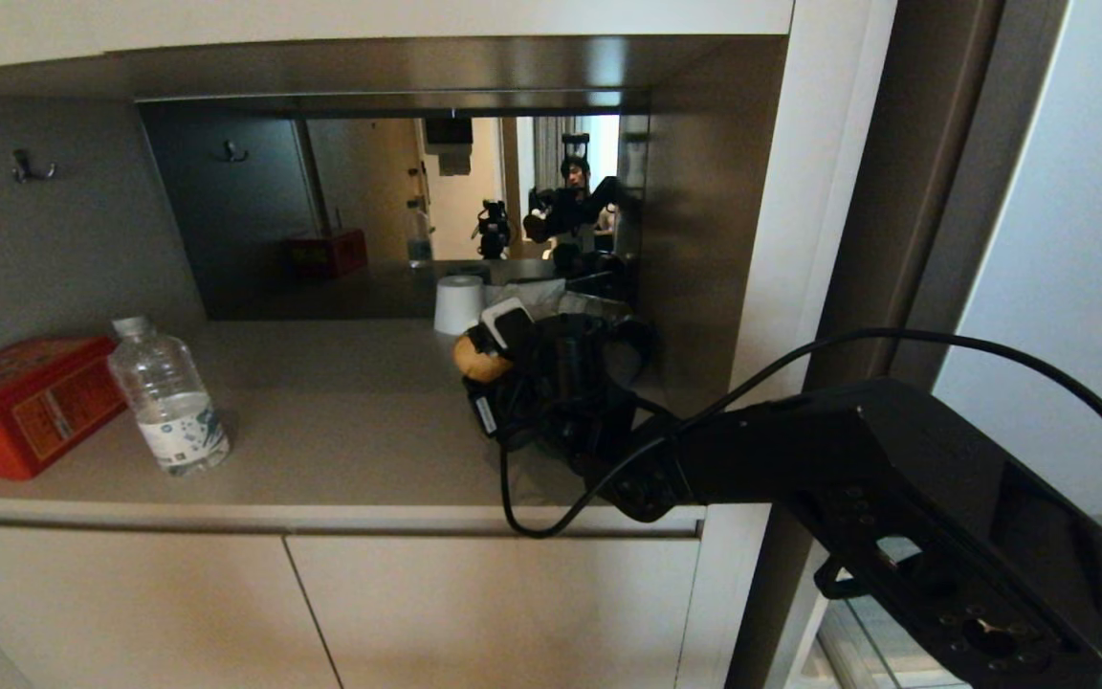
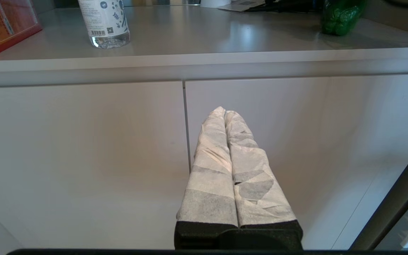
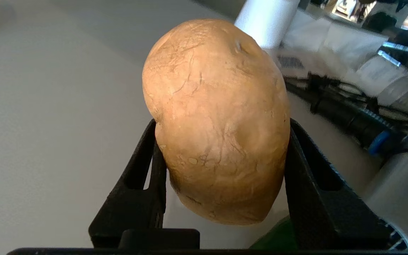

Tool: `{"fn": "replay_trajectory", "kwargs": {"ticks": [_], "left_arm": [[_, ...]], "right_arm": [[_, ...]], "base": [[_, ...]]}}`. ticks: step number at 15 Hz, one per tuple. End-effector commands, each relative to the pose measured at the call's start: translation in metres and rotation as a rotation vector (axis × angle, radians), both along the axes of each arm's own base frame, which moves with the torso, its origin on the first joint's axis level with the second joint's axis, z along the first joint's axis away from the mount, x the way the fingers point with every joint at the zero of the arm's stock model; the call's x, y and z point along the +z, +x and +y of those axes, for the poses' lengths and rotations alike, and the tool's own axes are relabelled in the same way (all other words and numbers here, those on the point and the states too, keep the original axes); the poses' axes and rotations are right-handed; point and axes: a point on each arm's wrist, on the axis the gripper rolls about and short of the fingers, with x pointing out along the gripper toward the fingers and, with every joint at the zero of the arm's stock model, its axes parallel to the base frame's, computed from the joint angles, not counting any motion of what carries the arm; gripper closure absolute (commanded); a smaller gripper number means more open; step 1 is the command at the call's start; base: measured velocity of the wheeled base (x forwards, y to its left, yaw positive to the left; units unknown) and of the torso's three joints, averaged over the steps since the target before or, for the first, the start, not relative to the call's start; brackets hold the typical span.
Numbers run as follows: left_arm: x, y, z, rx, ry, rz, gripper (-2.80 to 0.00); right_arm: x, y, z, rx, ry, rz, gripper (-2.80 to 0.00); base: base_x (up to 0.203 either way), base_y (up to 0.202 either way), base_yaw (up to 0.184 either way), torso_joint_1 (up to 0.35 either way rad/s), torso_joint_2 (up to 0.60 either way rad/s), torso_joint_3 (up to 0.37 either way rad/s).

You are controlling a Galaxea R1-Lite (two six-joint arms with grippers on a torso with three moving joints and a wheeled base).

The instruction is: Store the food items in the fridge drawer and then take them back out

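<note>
Squeezed between the two black fingers of the right gripper (image 3: 221, 170), the tan-brown lump (image 3: 216, 120) is held over the counter (image 1: 341, 431), where a water bottle (image 1: 168, 397), a red box (image 1: 20, 402), a white cup (image 1: 460, 304) and the green pepper (image 2: 340, 16) are seen, while the left gripper (image 2: 225, 111) is closed in front of the cupboard doors (image 2: 83, 159).

On the counter (image 1: 341, 431), a water bottle (image 1: 168, 397) stands just right of a box (image 1: 20, 402); a bell pepper (image 2: 338, 16) sits far right.
</note>
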Motion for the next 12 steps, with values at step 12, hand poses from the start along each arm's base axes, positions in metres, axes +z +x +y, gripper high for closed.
{"fn": "replay_trajectory", "kwargs": {"ticks": [12], "left_arm": [[-0.003, 0.001, 0.0, 0.0, 0.0, 0.009, 0.0]], "right_arm": [[-0.038, 0.016, 0.0, -0.021, -0.068, 0.061, 0.0]], "base": [[0.0, 0.0, 0.0, 0.0, 0.0, 0.002]]}}
